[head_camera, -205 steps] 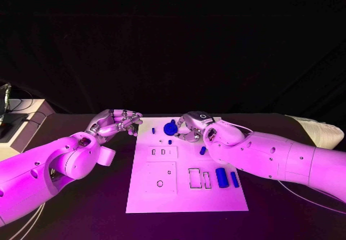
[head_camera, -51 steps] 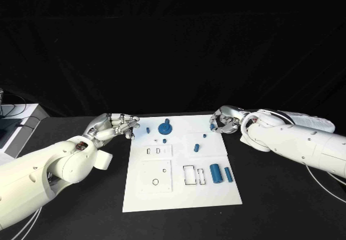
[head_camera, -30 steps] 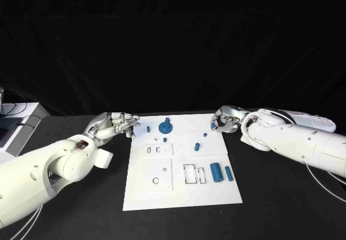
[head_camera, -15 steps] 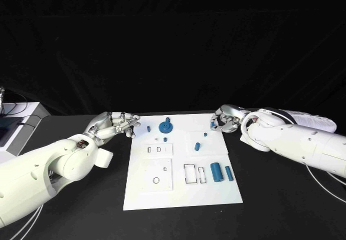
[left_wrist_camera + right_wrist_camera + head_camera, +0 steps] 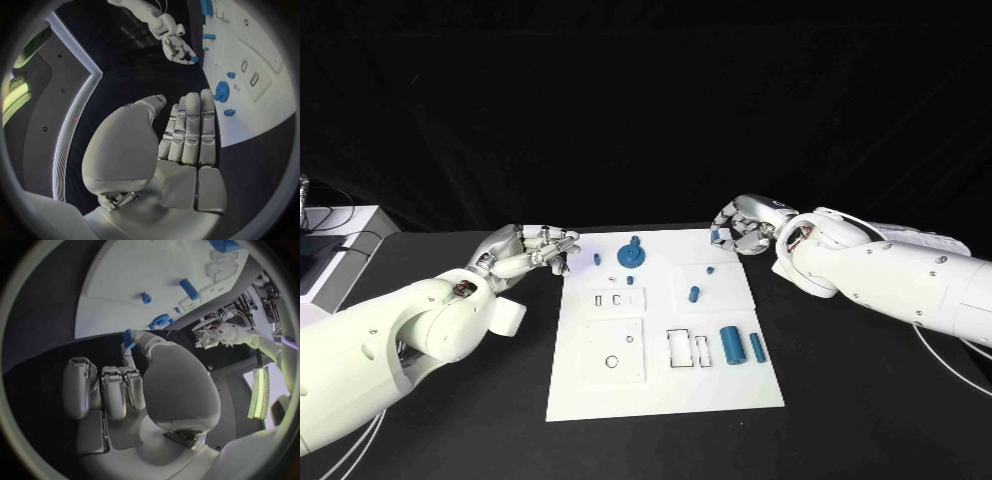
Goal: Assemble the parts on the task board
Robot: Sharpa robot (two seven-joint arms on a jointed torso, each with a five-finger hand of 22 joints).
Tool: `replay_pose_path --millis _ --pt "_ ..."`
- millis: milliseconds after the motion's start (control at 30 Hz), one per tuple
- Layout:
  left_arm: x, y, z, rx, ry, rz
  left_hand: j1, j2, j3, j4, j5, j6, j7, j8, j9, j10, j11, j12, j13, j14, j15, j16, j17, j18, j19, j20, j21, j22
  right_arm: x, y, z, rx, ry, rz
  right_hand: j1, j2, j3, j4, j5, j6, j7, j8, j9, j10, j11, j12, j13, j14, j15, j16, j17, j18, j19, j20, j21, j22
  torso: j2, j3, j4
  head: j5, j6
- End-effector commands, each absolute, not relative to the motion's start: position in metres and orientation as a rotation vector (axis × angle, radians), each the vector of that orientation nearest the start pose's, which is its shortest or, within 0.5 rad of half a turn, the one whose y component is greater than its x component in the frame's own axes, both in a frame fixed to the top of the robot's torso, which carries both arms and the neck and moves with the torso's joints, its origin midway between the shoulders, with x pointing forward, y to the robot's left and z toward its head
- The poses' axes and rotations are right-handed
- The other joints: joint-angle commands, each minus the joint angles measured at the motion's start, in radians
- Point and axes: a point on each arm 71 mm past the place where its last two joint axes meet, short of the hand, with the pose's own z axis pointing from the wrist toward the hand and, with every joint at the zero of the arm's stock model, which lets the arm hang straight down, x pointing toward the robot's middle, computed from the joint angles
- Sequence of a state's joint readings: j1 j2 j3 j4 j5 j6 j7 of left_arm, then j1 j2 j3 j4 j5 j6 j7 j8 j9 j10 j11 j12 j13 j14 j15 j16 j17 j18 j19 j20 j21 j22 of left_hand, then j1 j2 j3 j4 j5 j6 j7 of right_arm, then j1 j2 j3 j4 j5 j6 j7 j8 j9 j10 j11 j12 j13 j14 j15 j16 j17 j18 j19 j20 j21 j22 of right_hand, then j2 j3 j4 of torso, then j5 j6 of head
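The white task board (image 5: 661,390) lies mid-table between my hands. On it stand a blue gear-like disc (image 5: 630,256) at the far end, small blue pegs (image 5: 694,294) in the middle, and two blue cylinders (image 5: 730,343) toward its right edge. My right hand (image 5: 744,228) hovers over the board's far right corner, pinching a small blue part (image 5: 128,338) at its fingertips; that part also shows in the left wrist view (image 5: 195,59). My left hand (image 5: 524,250) sits just off the board's far left edge, fingers curled in, holding nothing.
A white box (image 5: 329,235) stands at the table's left edge. Thin cables (image 5: 942,365) trail on the table under my right arm. Rectangular and round recesses (image 5: 620,362) mark the board's near half.
My right hand has risen and moved closer to the board's far right corner, still holding the small blue part. The left hand has not moved.
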State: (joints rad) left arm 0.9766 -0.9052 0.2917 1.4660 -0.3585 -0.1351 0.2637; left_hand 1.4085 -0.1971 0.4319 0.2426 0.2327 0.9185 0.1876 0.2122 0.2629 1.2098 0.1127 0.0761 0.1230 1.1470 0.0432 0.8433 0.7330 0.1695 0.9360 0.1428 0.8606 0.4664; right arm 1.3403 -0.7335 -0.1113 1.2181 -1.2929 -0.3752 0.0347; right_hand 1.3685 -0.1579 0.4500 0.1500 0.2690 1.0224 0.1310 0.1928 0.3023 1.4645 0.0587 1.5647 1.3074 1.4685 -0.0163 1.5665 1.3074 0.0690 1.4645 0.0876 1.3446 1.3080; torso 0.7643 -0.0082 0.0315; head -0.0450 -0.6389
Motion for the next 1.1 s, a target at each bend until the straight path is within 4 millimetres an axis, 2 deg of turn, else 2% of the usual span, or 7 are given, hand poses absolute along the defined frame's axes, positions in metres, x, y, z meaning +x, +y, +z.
replay_pose_path --millis 33,167,467,633,733,933,1100 --pt "0.495 0.255 -0.173 -0.901 1.484 -1.523 -0.005 0.0 0.005 -0.004 -0.002 -0.002 -0.001 -0.002 0.002 -0.008 0.002 0.003 0.002 -0.009 0.0 0.005 -0.002 0.013 -0.009 0.001 0.004 0.002 0.547 -0.22 -0.142 -0.061 1.522 0.585 0.003 -0.002 0.001 -0.006 -0.005 0.006 0.0 0.007 0.001 0.106 -0.007 0.006 0.263 0.102 -0.008 0.004 0.263 -0.017 0.006 -0.007 0.004 0.087 -0.005 -0.0024 -0.0025 0.005 -0.002" --pt "0.495 0.255 -0.173 -0.903 1.485 -1.523 -0.005 0.0 0.005 -0.004 -0.002 -0.002 -0.001 -0.002 0.002 -0.008 0.002 0.003 0.002 -0.009 0.0 0.005 -0.002 0.013 -0.009 0.001 0.004 0.002 0.533 -0.19 -0.142 -0.084 1.537 0.635 0.002 -0.002 0.001 -0.007 -0.007 0.006 0.001 0.008 0.002 0.106 -0.007 0.006 0.263 0.102 -0.008 0.004 0.263 -0.016 0.005 -0.007 0.0 0.084 -0.005 -0.0019 -0.0042 0.016 -0.004" --pt "0.494 0.253 -0.176 -0.907 1.49 -1.526 -0.005 0.0 0.005 -0.004 -0.002 -0.002 -0.001 -0.002 0.002 -0.008 0.002 0.003 0.002 -0.009 0.0 0.005 -0.002 0.013 -0.009 0.001 0.004 0.002 0.503 -0.14 -0.153 -0.117 1.578 0.691 -0.026 -0.015 -0.007 0.005 -0.031 0.0 0.002 0.012 0.002 0.106 -0.005 0.006 0.263 0.102 -0.005 0.004 0.263 -0.016 0.004 -0.006 -0.003 0.084 -0.004 -0.005 -0.0024 0.019 -0.004" --pt "0.494 0.252 -0.178 -0.911 1.493 -1.525 -0.005 0.0 0.005 -0.004 -0.002 -0.002 -0.001 -0.002 0.002 -0.008 0.002 0.003 0.002 -0.009 0.0 0.005 -0.002 0.013 -0.009 0.001 0.004 0.002 0.492 -0.122 -0.165 -0.128 1.593 0.688 -0.028 -0.02 -0.009 0.005 -0.036 -0.002 0.002 0.012 0.001 0.106 -0.005 0.006 0.263 0.102 -0.005 0.004 0.263 -0.016 0.005 -0.006 -0.002 0.084 -0.003 -0.0034 -0.004 0.022 -0.005" --pt "0.494 0.252 -0.178 -0.912 1.495 -1.528 -0.005 0.0 0.005 -0.004 -0.002 -0.002 -0.001 -0.002 0.002 -0.008 0.002 0.003 0.002 -0.009 0.0 0.005 -0.002 0.013 -0.009 0.001 0.004 0.002 0.486 -0.113 -0.173 -0.127 1.596 0.675 -0.029 -0.021 -0.009 0.004 -0.037 -0.003 0.002 0.012 0.001 0.106 -0.005 0.006 0.263 0.102 -0.005 0.004 0.263 -0.016 0.004 -0.006 -0.003 0.084 -0.001 -0.0018 -0.0014 0.023 -0.008" --pt "0.494 0.252 -0.179 -0.914 1.497 -1.527 -0.005 0.0 0.005 -0.004 -0.002 -0.002 -0.001 -0.002 0.002 -0.008 0.002 0.003 0.002 -0.009 0.0 0.005 -0.002 0.013 -0.009 0.001 0.004 0.002 0.479 -0.101 -0.186 -0.123 1.604 0.647 -0.027 -0.021 -0.008 0.003 -0.038 -0.002 0.001 0.013 0.002 0.106 -0.006 0.006 0.263 0.102 -0.004 0.004 0.263 -0.015 0.004 -0.005 -0.005 0.083 -0.001 -0.0025 0.001 0.024 -0.015" --pt "0.494 0.253 -0.179 -0.915 1.497 -1.524 -0.005 0.0 0.005 -0.004 -0.002 -0.002 -0.001 -0.002 0.002 -0.008 0.002 0.003 0.002 -0.009 0.0 0.005 -0.002 0.013 -0.009 0.001 0.004 0.002 0.476 -0.096 -0.191 -0.126 1.601 0.635 -0.029 -0.022 -0.009 0.004 -0.038 -0.003 0.002 0.013 0.001 0.106 -0.006 0.006 0.263 0.102 -0.004 0.004 0.263 -0.016 0.004 -0.005 -0.004 0.084 0.0 -0.0027 -0.0004 0.026 -0.021"
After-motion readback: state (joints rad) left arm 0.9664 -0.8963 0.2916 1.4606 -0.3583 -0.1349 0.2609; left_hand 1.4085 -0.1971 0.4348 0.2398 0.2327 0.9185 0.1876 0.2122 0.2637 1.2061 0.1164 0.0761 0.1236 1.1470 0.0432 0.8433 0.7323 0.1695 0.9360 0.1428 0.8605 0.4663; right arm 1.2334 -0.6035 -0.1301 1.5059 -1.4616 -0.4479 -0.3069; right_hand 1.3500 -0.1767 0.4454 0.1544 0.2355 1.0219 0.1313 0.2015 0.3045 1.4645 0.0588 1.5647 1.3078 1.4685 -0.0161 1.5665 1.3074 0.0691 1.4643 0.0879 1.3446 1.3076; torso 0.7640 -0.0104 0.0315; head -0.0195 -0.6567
